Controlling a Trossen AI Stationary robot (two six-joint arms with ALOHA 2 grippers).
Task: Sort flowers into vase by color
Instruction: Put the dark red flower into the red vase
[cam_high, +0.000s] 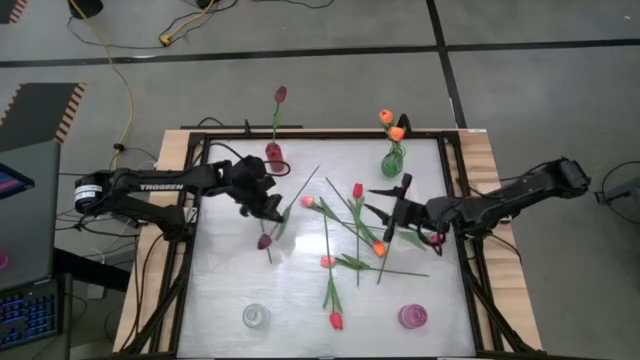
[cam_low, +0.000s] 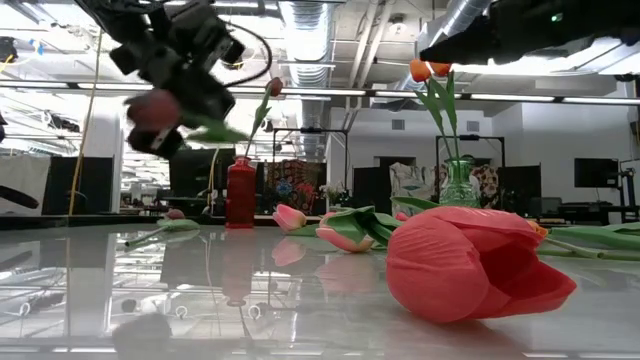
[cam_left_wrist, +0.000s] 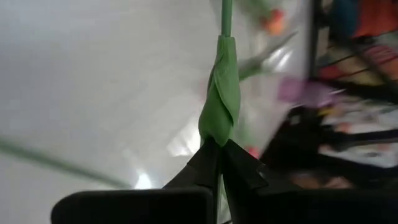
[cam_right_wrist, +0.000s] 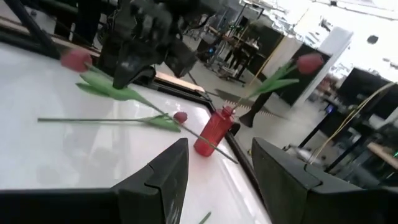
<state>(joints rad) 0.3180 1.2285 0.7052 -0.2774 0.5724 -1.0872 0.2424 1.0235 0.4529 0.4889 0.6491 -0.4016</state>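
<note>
Right now the left gripper (cam_high: 270, 212) is clenched on the thin green stem of a dark maroon artificial tulip (cam_high: 265, 240), lifted just beside the red bottle-shaped vase (cam_high: 273, 155). That slender stem could twist or slip, missing the vase's narrow mouth. Well apart from the vase, the right gripper (cam_high: 395, 215) hangs spread and empty.

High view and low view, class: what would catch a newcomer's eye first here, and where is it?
The loose tulips strewn across the middle of the white table stand out first. Next, the left gripper, shut on a dark maroon tulip, is lifted above the table's left half near the red vase. At the far edge, a green vase holds two orange tulips, while the right gripper hangs open nearby.
</note>
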